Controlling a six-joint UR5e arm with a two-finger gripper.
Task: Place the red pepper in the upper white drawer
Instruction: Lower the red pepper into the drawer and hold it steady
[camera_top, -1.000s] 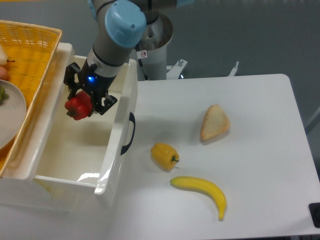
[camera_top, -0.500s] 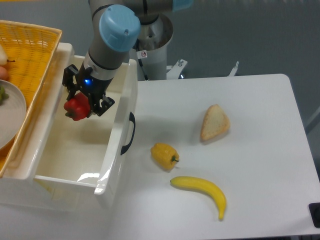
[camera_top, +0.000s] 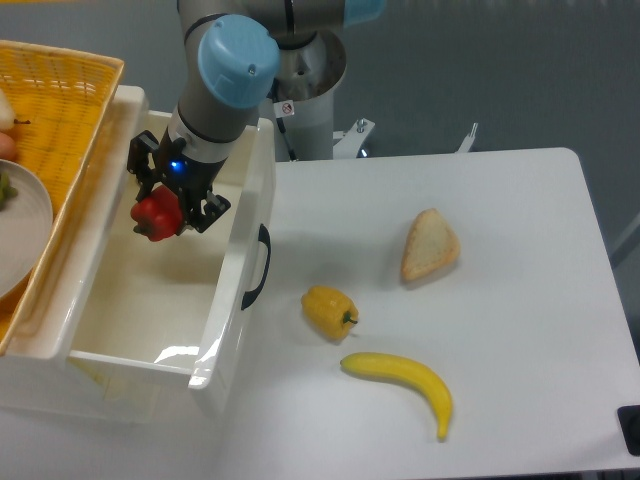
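The glossy red pepper (camera_top: 157, 215) hangs inside the open upper white drawer (camera_top: 236, 300), over the far part of its floor. My gripper (camera_top: 167, 205) is shut on the pepper, its black fingers on either side of it. The drawer is pulled out toward the right, and its black curved handle (camera_top: 259, 266) faces the table. Whether the pepper touches the drawer floor cannot be told.
A yellow wicker basket (camera_top: 60, 110) with a grey plate (camera_top: 20, 230) sits left of the drawer. On the white table lie a yellow pepper (camera_top: 329, 311), a banana (camera_top: 404, 385) and a slice of bread (camera_top: 429, 245). The arm's base stands behind the drawer.
My gripper with the red pepper drifted slightly left and down over the drawer a second ago, then held almost still. Nothing else moved.
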